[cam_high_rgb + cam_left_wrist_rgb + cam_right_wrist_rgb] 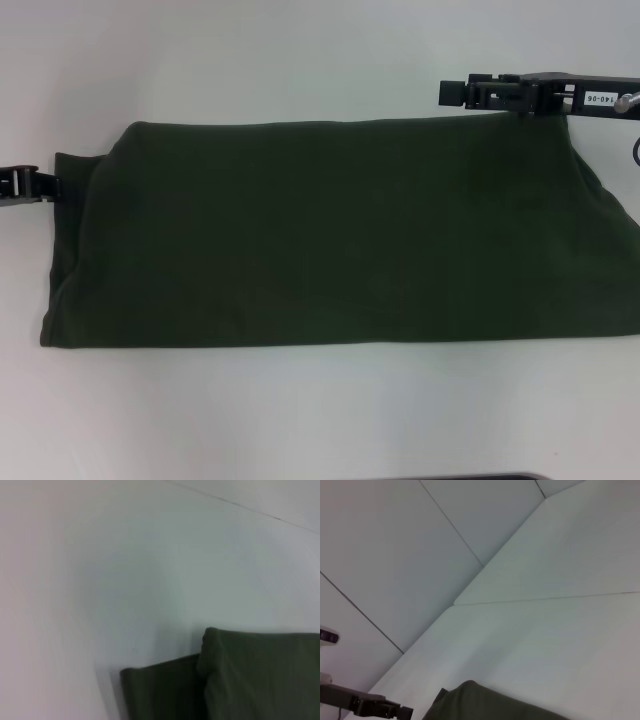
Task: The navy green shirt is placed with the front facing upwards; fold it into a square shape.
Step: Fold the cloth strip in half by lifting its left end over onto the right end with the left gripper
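The navy green shirt [330,235] lies on the white table [300,60] as a long, flat band folded over itself. Only plain green cloth faces up, with no lettering or label in sight. My left gripper [50,187] sits low at the shirt's left end, right beside its edge. My right gripper [452,92] hovers at the far right, just over the shirt's far edge. The left wrist view takes in a layered corner of the shirt [260,680]. The right wrist view catches another shirt corner [485,705] with the left gripper [402,711] beside it.
White table [320,420] surrounds the shirt on the near and far sides. Seams between table panels [470,545] run across the right wrist view. A dark strip [480,477] shows at the near edge of the head view.
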